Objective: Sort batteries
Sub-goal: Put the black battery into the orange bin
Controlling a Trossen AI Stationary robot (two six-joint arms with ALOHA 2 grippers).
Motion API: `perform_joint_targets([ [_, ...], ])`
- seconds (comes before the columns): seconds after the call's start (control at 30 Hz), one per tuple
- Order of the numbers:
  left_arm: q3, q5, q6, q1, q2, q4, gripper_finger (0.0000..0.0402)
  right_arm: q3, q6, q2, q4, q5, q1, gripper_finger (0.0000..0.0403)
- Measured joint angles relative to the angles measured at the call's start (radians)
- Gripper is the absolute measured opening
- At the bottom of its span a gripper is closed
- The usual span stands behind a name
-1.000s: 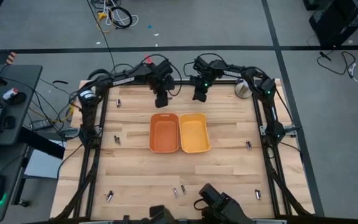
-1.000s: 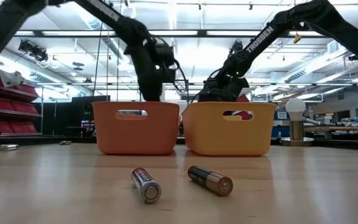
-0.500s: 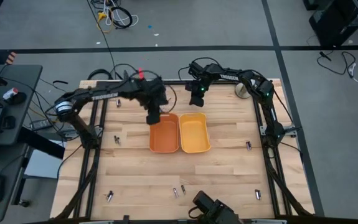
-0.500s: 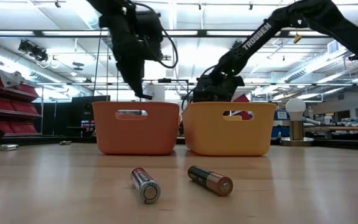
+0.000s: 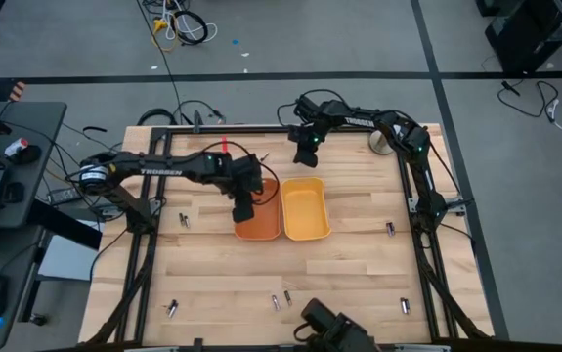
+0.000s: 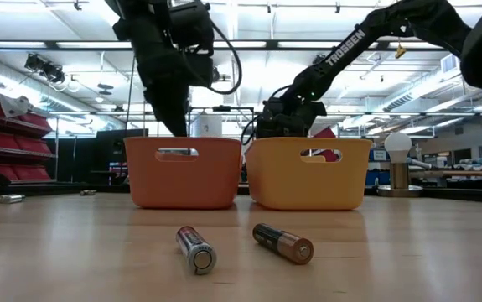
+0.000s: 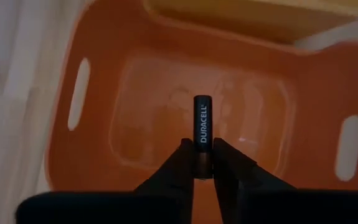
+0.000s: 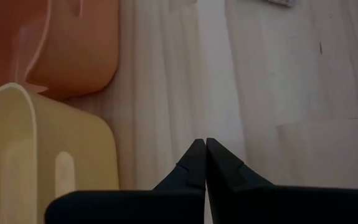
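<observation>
My left gripper (image 7: 202, 154) hangs over the orange tray (image 5: 261, 217), shut on a black battery (image 7: 202, 121) with a copper end. My right gripper (image 8: 204, 147) is shut and empty, above the bare table just beyond the far end of the yellow tray (image 5: 305, 209). Both trays look empty. More batteries lie flat on the table: two near the middle of the front edge (image 6: 196, 249) (image 6: 282, 242), two left of the orange tray (image 5: 185, 221), and one at the right (image 5: 390, 229). My left gripper pinches the battery's copper end (image 7: 202, 164) between its two fingertips. The fingers slant steeply down from above, and the battery sticks out past them in line with the fingers. It hangs clear above the orange tray's floor (image 7: 166, 112).
A metal cup with a white ball (image 5: 382, 140) stands at the far right corner. More batteries lie near the front corners (image 5: 172, 309) (image 5: 405, 305). Dark frame rails (image 5: 150, 244) run along the table's left and right sides. Open wood lies in front of the trays.
My left gripper has come from beyond the trays' far end toward the table's near edge, carrying the battery, and now hangs over the orange tray. The battery has stayed between the fingers.
</observation>
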Motion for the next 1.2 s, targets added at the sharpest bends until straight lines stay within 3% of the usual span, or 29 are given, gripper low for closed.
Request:
perform_joint_targets([
  [0.27, 0.006, -0.014, 0.019, -0.003, 0.000, 0.016, 0.0109, 0.000, -0.004, 0.000, -0.040, 0.000, -0.018, 0.0000],
  [0.43, 0.006, -0.131, -0.042, 0.000, -0.016, 0.004, 0.0133, 0.000, -0.010, 0.000, -0.031, 0.000, -0.022, 0.0000],
  [0.67, 0.007, -0.274, -0.134, 0.040, -0.155, -0.072, 0.0138, 0.000, -0.011, 0.000, -0.017, 0.001, -0.018, 0.0000],
  [0.93, -0.018, -0.675, -0.443, 0.086, -0.311, -0.228, 0.0138, 0.000, -0.024, 0.000, 0.021, -0.083, 0.002, 0.0000],
  [1.03, -0.042, -0.718, -0.558, 0.124, -0.316, -0.291, 0.0138, 0.000, -0.029, 0.000, 0.030, -0.110, 0.005, 0.0000],
  [1.2, -0.129, -0.702, -0.665, 0.209, -0.297, -0.273, 0.0138, 0.000, -0.037, 0.000, 0.035, -0.122, 0.006, 0.0000],
])
